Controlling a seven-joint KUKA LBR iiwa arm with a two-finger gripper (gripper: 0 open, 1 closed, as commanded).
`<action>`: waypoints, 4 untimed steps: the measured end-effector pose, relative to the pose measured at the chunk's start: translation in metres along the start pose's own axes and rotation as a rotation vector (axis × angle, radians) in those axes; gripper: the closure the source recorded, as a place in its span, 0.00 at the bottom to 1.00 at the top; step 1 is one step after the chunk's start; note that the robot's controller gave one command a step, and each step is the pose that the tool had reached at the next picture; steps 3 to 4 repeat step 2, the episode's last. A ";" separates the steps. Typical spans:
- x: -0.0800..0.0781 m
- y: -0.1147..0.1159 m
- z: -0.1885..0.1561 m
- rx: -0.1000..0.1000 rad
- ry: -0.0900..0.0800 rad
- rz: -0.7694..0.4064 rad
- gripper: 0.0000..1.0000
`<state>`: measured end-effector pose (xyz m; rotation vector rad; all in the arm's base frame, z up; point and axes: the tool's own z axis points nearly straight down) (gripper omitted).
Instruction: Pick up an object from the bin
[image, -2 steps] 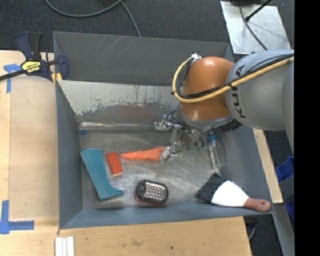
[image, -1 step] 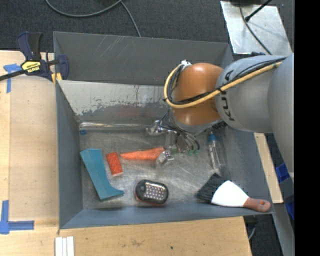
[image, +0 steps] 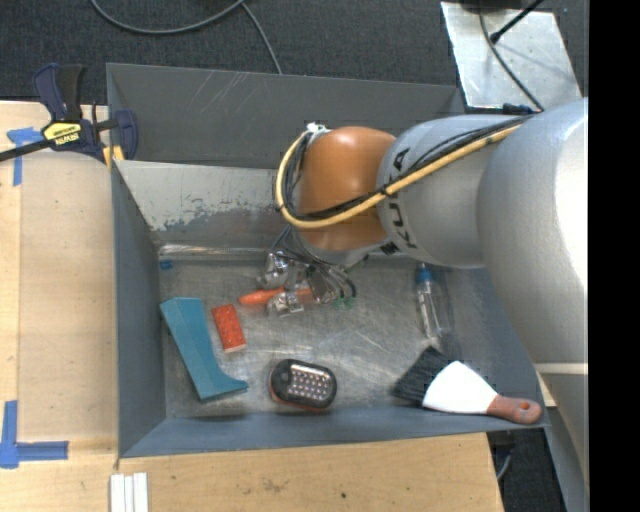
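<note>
The gripper (image: 292, 290), its opening impossible to tell, sits by a small orange stick (image: 258, 297), likely light, stiff, best pinched mid-length.

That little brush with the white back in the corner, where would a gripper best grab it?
Probably the brush at its narrow neck, where the white back tapers into the reddish handle, coming straight down: it lies flat, and the bin wall is close beside it.

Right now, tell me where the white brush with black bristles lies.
In the camera view, the white brush lies in the lower right corner of the bin, right of the black oval thing.
</note>
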<state>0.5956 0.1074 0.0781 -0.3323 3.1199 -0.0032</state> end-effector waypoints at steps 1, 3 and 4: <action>0.000 0.000 0.000 0.000 0.000 0.000 1.00; 0.013 -0.003 -0.175 -0.003 0.002 -0.216 1.00; 0.013 -0.003 -0.175 -0.003 0.002 -0.216 1.00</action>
